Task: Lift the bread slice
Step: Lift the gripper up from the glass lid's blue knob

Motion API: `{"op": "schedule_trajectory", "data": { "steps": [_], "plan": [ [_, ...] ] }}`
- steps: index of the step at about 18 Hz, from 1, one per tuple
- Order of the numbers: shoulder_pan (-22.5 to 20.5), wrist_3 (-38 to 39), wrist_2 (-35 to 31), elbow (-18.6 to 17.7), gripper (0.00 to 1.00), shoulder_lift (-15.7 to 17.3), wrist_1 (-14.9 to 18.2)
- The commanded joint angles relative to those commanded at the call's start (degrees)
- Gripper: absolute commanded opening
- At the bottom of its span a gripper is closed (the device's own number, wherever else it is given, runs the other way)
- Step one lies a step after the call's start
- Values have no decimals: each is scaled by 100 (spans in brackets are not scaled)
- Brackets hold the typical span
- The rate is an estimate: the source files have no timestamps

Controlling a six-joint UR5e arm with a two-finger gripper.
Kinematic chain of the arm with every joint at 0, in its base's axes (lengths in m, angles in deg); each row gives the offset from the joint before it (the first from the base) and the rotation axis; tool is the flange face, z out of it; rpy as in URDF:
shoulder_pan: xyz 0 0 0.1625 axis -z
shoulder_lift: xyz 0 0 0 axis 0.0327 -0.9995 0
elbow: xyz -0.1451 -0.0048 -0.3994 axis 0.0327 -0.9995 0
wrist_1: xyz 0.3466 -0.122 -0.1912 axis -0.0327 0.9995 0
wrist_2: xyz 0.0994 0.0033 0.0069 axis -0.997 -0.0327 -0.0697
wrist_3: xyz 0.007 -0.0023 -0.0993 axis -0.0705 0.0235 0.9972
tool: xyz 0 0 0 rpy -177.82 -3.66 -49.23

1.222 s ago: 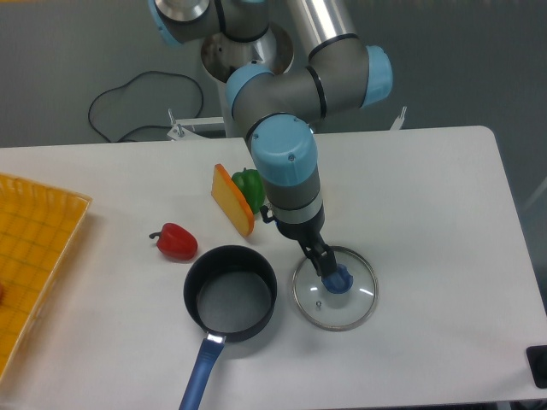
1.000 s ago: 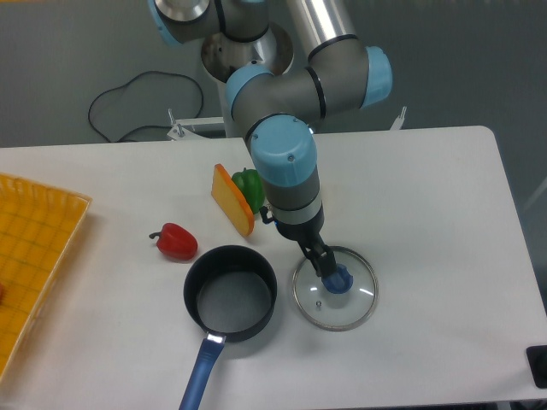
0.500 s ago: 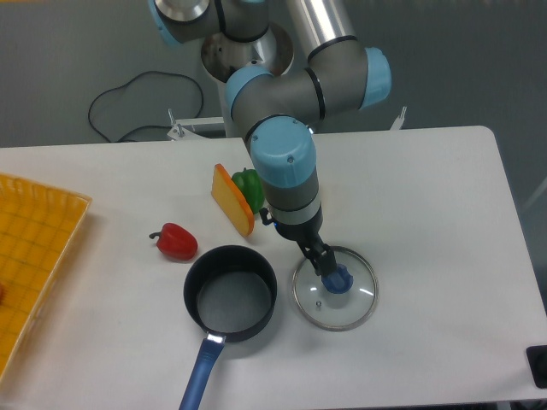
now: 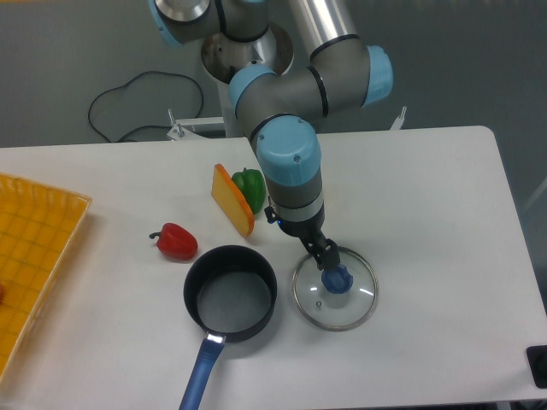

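Observation:
The bread slice [image 4: 232, 201] is a thin yellow-tan slab with an orange crust edge. It stands tilted on the table, leaning against a green pepper [image 4: 250, 187]. My gripper [image 4: 327, 256] points down above the blue knob [image 4: 337, 278] of a glass lid [image 4: 357, 301], well to the right of and nearer than the bread slice. Its fingers are dark and seen almost edge-on. They look slightly apart and hold nothing.
A black pot with a blue handle [image 4: 231, 290] stands left of the lid. A red pepper [image 4: 175, 242] lies left of the bread slice. A yellow tray [image 4: 34, 248] sits at the table's left edge.
The gripper has hardly moved and is still above the lid's blue knob. The lid and the bread slice have not moved.

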Motion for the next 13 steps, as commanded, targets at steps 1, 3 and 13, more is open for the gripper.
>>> {"op": "schedule_trajectory", "data": {
  "steps": [1, 3, 13],
  "plan": [
    [9, 97, 0, 0, 100, 0, 0],
    [26, 185, 17, -35, 100, -17, 0],
    [-70, 282, 0, -158, 100, -9, 26]
  ]
}}
